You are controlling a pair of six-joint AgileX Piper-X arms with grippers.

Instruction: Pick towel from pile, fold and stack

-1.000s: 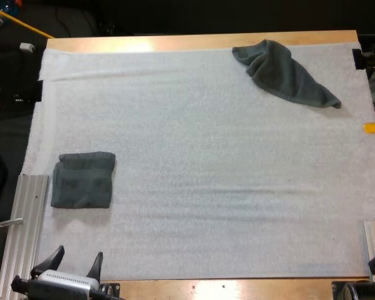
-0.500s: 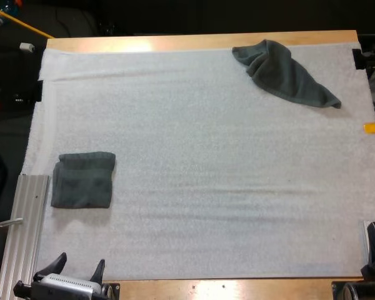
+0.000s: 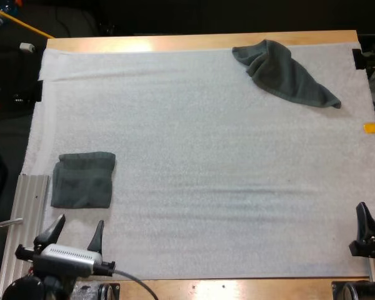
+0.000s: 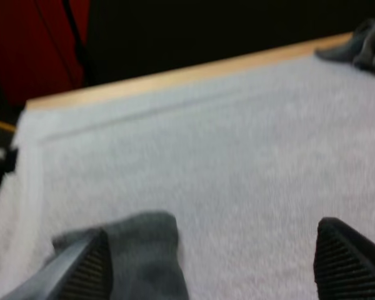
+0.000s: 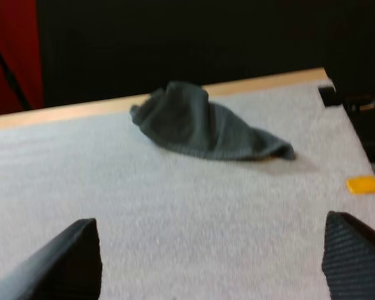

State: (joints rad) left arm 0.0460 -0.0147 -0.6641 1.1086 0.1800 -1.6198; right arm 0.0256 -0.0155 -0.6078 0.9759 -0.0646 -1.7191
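Crumpled towel (image 5: 206,128) well beyond right claw (image 5: 209,247)

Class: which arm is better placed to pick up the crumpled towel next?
Right. The right gripper, open, faces the crumpled towel on its side of the mat; the left gripper sits by the folded towel, far across.

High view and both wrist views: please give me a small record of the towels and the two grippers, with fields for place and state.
crumpled towel: far right part of the white mat, loose heap, nothing touches it
folded towel: near left part of the mat, lying flat
left gripper: open, holds nothing, at the mat's near edge just in front of the folded towel
right gripper: open, holds nothing, at the near right edge, facing the crumpled towel from far off
task state: one towel folded, crumpled one not yet picked
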